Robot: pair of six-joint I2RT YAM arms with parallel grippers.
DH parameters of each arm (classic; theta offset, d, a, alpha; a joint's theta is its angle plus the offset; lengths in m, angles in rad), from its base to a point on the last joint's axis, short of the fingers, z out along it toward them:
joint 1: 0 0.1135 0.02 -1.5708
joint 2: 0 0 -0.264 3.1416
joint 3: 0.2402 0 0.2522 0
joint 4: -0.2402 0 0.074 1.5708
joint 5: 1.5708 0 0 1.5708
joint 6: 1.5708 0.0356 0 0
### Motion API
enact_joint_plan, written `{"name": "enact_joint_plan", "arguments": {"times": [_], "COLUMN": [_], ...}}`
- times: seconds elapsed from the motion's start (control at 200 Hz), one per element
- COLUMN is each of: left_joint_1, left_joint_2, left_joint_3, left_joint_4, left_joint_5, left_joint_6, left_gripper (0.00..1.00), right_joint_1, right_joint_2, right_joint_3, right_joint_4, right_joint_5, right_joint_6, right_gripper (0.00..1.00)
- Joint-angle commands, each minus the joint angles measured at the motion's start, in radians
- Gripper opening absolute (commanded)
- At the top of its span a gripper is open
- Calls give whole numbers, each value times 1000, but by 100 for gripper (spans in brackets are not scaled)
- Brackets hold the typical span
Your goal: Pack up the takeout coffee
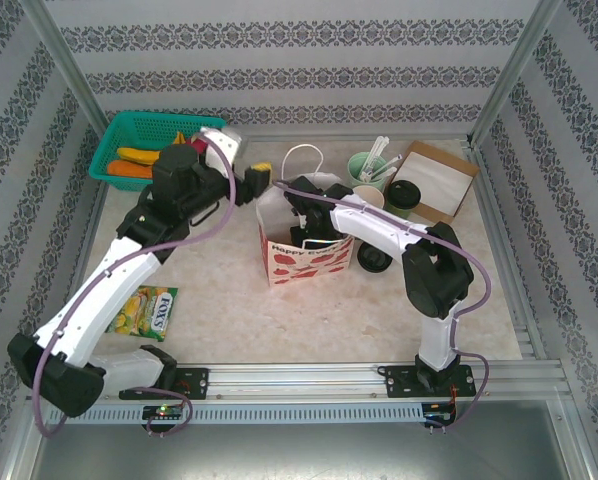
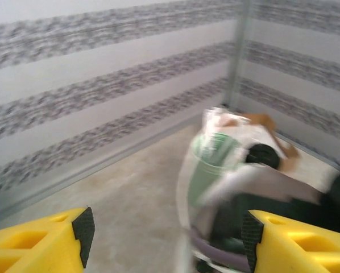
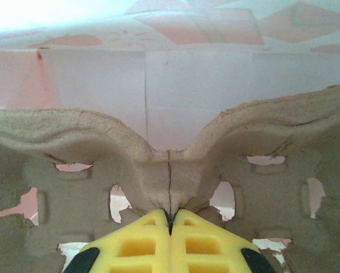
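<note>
Takeout coffee [image 1: 401, 196]: dark-green paper cup, round black lid, recorded upright on the surface [image 1: 229, 290] right of the heart-printed paper bag [image 1: 309, 262]. Right gripper [image 3: 170, 219]: yellow fingers [image 3: 141, 242] pressed together on the rough moulded-pulp carrier [image 3: 73, 142] ridge. Left gripper [image 2: 167, 242]: fingers wide apart, wrist view blurred.

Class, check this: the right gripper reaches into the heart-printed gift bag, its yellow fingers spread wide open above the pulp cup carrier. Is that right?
Not quite. The right gripper does reach into the gift bag, but its yellow fingers are pressed shut, pinching the centre ridge of the pulp cup carrier. The right wrist view shows it.
</note>
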Motion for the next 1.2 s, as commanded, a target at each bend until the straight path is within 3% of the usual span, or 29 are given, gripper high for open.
{"name": "enact_joint_plan", "arguments": {"times": [0.0,0.05,0.15,0.36,0.47,0.525,0.605,0.724,0.909,1.194], "left_joint_1": [40,43,45,47,49,49,49,49,47,47], "left_joint_2": [42,58,82,131,137,140,136,121,126,175], "left_joint_3": [61,71,83,155,191,214,237,235,196,165], "left_joint_4": [18,4,-17,-144,-275,-372,-525,-685,-727,-675], "left_joint_5": [-161,-175,-176,-142,-150,-131,-125,-50,183,266], "left_joint_6": [-191,-204,-221,-236,-271,-286,-310,-317,-340,-365], "left_gripper": [75,77,84,89,89,88,85,82,77,72], "right_joint_1": [12,11,11,14,14,14,13,12,10,8], "right_joint_2": [-12,-4,10,-54,-78,-82,-75,-53,2,91], "right_joint_3": [-40,-55,-69,-34,-7,-2,-5,-16,0,-46], "right_joint_4": [66,83,98,85,32,8,-13,-20,-35,12], "right_joint_5": [37,45,55,20,24,24,12,-7,-4,9], "right_joint_6": [26,26,25,-16,-35,-41,-52,-63,-60,-71], "right_gripper": [0,0,10,45,50,44,20,0,0,0]}}
